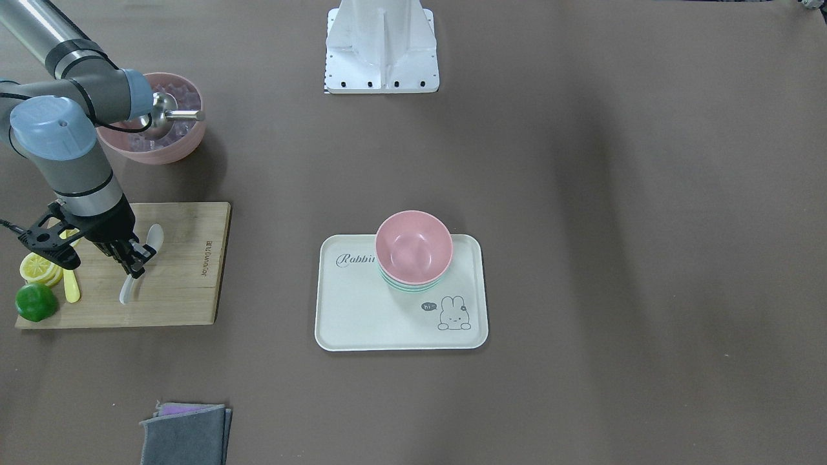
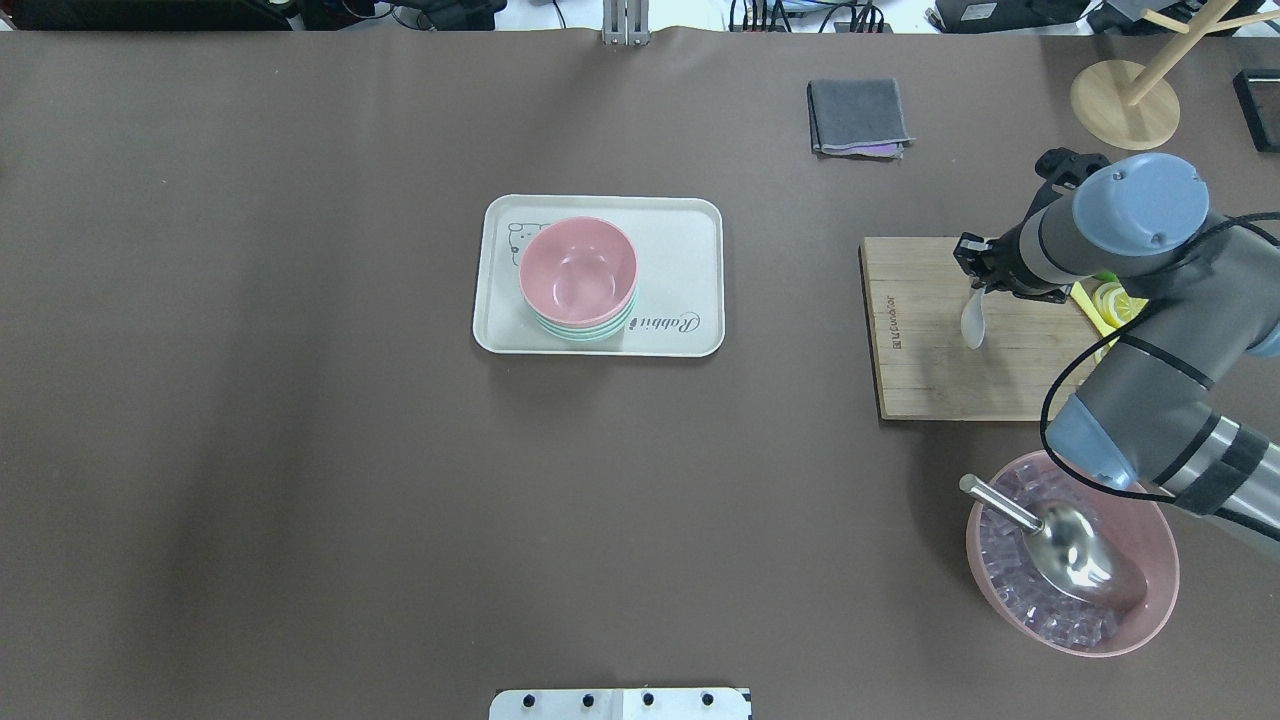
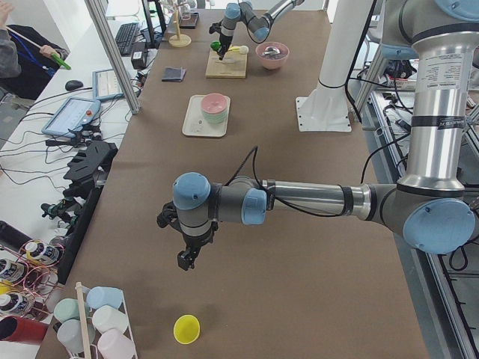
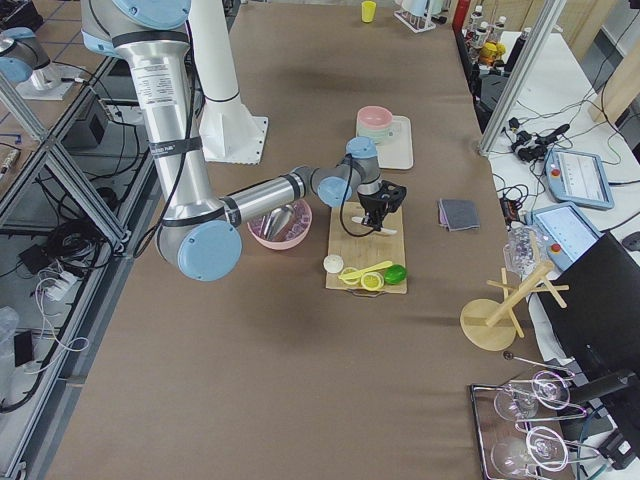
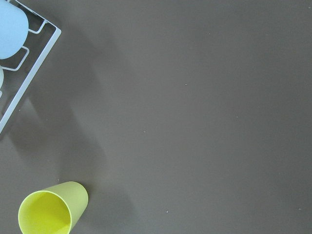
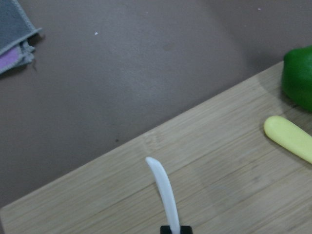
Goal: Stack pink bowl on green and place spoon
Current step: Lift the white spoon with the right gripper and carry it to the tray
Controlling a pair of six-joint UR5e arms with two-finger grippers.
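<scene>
A pink bowl (image 1: 413, 248) sits nested on a green bowl (image 1: 402, 289) on the cream rabbit tray (image 1: 362, 310), mid-table; the stack also shows in the overhead view (image 2: 578, 270). My right gripper (image 1: 134, 259) is shut on a white spoon (image 1: 154, 236) over the wooden cutting board (image 1: 187, 284). In the right wrist view the spoon's handle (image 6: 163, 187) sticks out from the jaws above the board. I cannot tell whether the spoon touches the board. My left gripper (image 3: 185, 259) hangs over bare table far from the tray; I cannot tell whether it is open or shut.
On the board lie lemon slices (image 1: 39, 268), a green fruit (image 1: 35, 301) and a yellow knife (image 1: 71, 287). A pink bowl of ice with a metal scoop (image 2: 1070, 550) stands beside the board. A grey cloth (image 2: 858, 115) lies beyond. A yellow cup (image 5: 51, 207) stands near my left gripper.
</scene>
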